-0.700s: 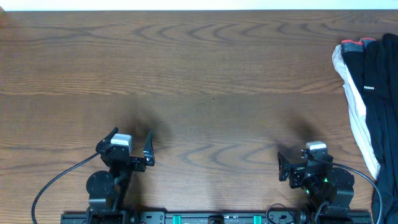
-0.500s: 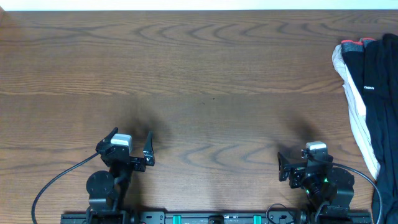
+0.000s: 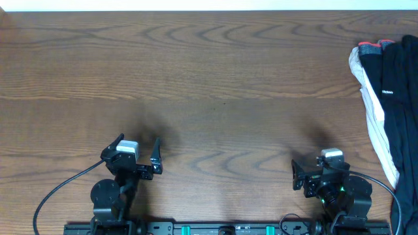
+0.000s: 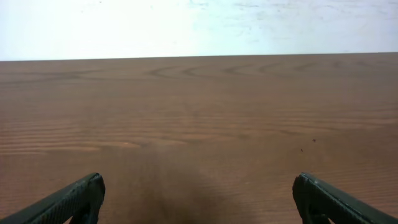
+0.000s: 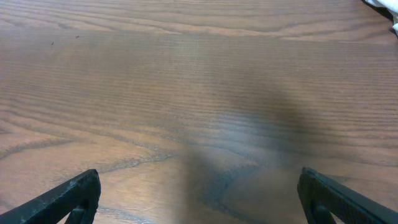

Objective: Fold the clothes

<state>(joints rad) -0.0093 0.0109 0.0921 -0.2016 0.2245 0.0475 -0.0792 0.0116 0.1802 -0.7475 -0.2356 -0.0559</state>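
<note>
The clothes (image 3: 392, 85) lie in a heap at the table's far right edge. A black garment with a small white logo (image 3: 386, 93) lies on top, over a white one (image 3: 372, 114) and a red-edged black one (image 3: 371, 47). My left gripper (image 3: 138, 140) is held up at the near left, open, with only bare wood between its fingers (image 4: 81, 196). At the near right my right gripper (image 3: 320, 164) is also open and holds nothing, well short of the heap. In the right wrist view a sliver of the clothes (image 5: 380, 3) shows at the top right corner.
The wooden table (image 3: 215, 78) stretches from the arms to a white wall at the back. Black cables (image 3: 55, 196) curve from the grippers down to the near edge. The heap runs off the right side of the overhead view.
</note>
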